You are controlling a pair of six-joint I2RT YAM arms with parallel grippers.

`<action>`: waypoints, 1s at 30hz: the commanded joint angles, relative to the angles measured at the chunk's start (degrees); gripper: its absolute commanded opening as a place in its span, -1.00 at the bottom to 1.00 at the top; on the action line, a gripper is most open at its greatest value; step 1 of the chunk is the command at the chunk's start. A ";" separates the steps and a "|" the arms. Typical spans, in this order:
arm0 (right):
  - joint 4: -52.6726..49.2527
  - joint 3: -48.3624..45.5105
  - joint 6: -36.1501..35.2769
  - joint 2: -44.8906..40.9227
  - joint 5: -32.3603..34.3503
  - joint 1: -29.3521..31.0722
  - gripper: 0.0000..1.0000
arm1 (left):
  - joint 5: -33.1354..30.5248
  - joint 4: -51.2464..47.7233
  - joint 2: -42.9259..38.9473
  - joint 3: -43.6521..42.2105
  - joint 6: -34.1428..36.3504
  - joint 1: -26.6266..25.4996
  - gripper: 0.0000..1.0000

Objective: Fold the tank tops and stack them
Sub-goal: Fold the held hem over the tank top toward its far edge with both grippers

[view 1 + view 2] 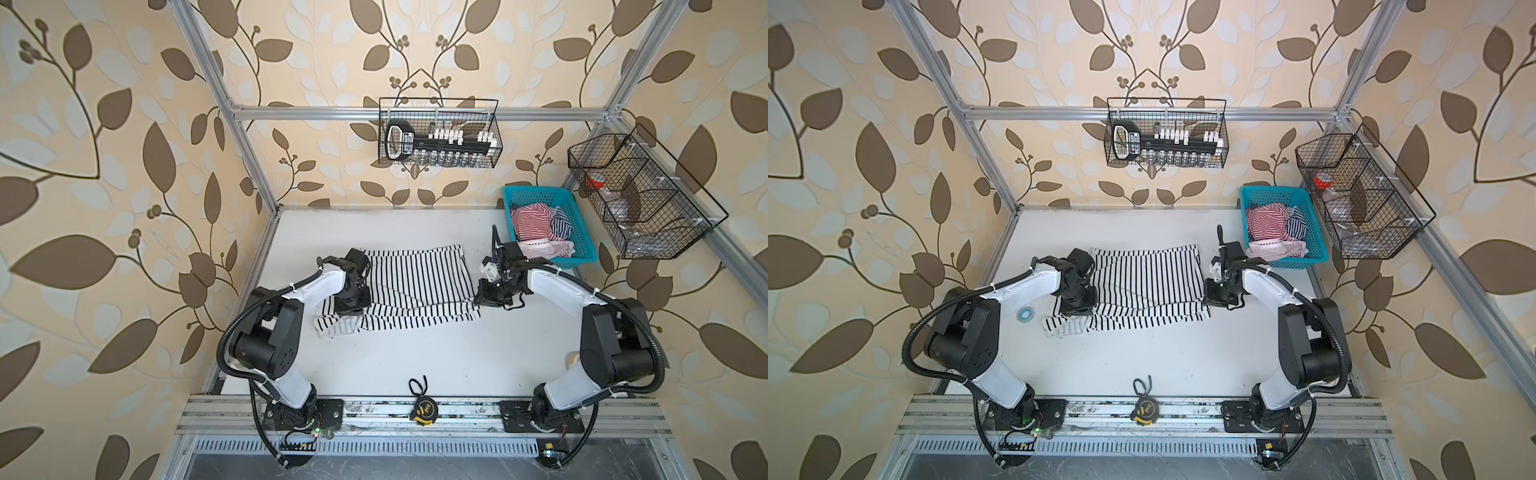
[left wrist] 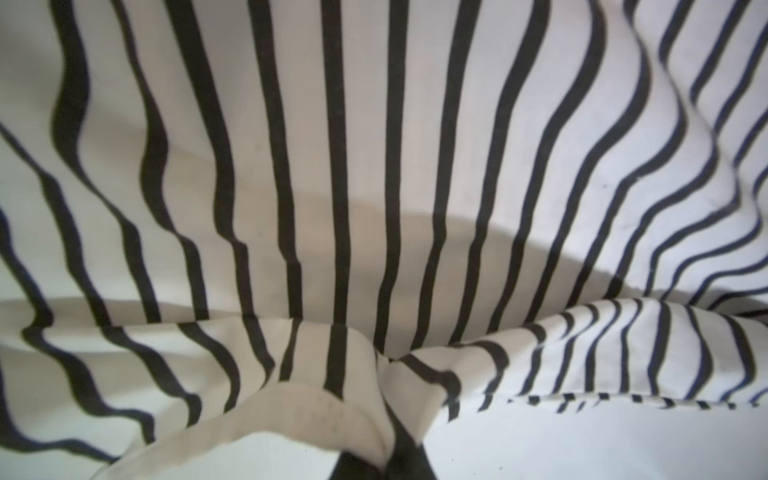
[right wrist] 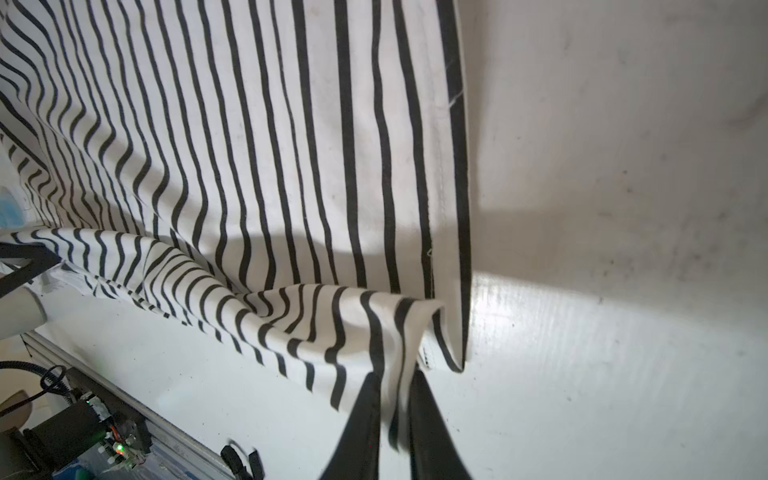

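Observation:
The black-and-white tank top (image 1: 415,286) (image 1: 1142,282) lies spread across the middle of the white table (image 1: 415,357), its near edge lifted and folded over. My left gripper (image 1: 347,318) (image 2: 386,465) is shut on a bunched fold at the top's left near corner. My right gripper (image 1: 478,301) (image 3: 395,399) pinches the right near corner; its fingers stand a narrow gap apart with cloth between them. A red-and-white tank top (image 1: 532,220) and a navy-and-white one (image 1: 561,226) lie crumpled in the turquoise basket (image 1: 511,195).
The basket stands at the table's back right, just behind my right arm. A yellow tape measure (image 1: 422,409) sits on the front rail. Black wire baskets hang on the back bar (image 1: 438,133) and the right post (image 1: 644,199). A blue tape roll (image 1: 1025,312) lies under my left arm.

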 commanded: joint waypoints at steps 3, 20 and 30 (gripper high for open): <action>1.01 2.88 -1.13 3.89 -1.85 -1.07 -0.58 | 2.04 -0.16 2.74 3.59 1.92 1.92 -1.00; 4.57 0.61 3.48 -5.73 1.73 -2.47 -0.02 | 2.04 -0.77 4.38 9.61 0.29 3.25 0.07; 3.37 -5.46 6.68 -12.93 3.47 8.03 -0.85 | -0.57 -3.41 -7.52 4.28 -2.58 3.16 -0.13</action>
